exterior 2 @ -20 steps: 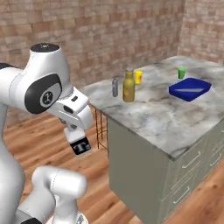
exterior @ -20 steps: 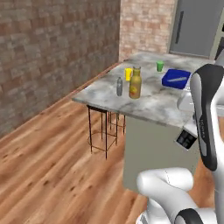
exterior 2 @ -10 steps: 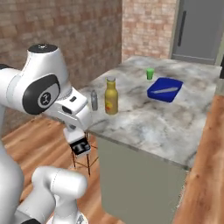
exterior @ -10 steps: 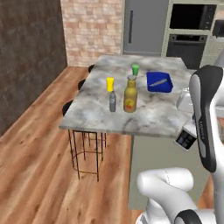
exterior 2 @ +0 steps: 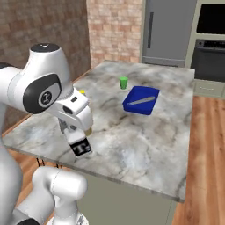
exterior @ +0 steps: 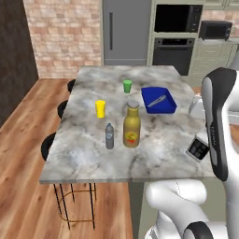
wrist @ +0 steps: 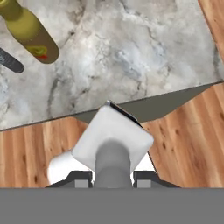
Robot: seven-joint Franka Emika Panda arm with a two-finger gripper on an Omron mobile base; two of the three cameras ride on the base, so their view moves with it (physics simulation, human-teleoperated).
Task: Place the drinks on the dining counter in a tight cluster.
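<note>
Base has swung round since 1 second back: the dining counter [exterior: 154, 140] now sits square ahead, fridge and oven behind it, where earlier it lay off at an angle; the bottles themselves look unmoved on the marble.

Left base view: amber bottle [exterior: 131, 125] stands upright near the counter's middle, small clear water bottle [exterior: 109, 136] just beside it on its left, apart, not touching. Yellow cup [exterior: 100, 108] further back, green cup [exterior: 127, 86] beyond that, blue tray [exterior: 158, 100] to the right. 3 black stools [exterior: 48, 144] line the left edge.

Right base view: the arm's hand end covers most of the amber bottle; green cup [exterior 2: 124, 82] and blue tray [exterior 2: 140, 100] sit well apart from it.

Hand view: gripper [wrist: 112, 175] hangs past the counter's near edge, over wood floor. Jaws pressed in on a white narrow-necked container [wrist: 112, 140], its neck between the tips. Amber bottle [wrist: 30, 33] and water bottle [wrist: 11, 61] lie top left.
</note>
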